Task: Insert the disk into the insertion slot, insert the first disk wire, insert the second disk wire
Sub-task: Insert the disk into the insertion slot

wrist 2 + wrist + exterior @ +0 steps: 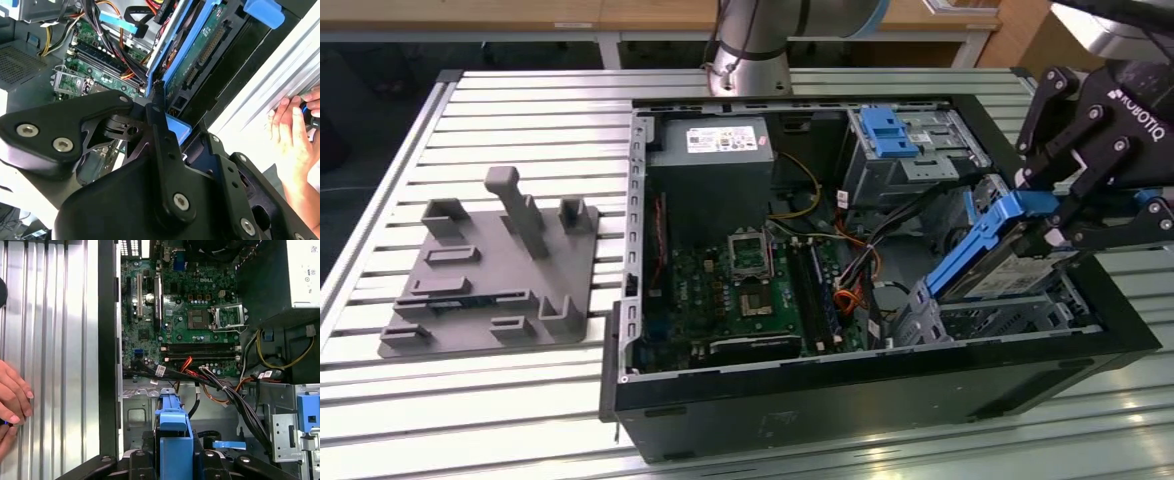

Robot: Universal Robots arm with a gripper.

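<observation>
Pinching the disk (987, 262), the end effector (1051, 222) holds it tilted into the insertion slot (1027, 318).

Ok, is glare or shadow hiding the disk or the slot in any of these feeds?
Exterior view: light is even; the disk held in the claw reads fine, and the insertion slot under it is slightly shaded. Second wrist view: the table is blown out white, and the dark claw body looms in the foreground. First wrist view: mild glare on the table ribs, case interior evenly lit.
</observation>
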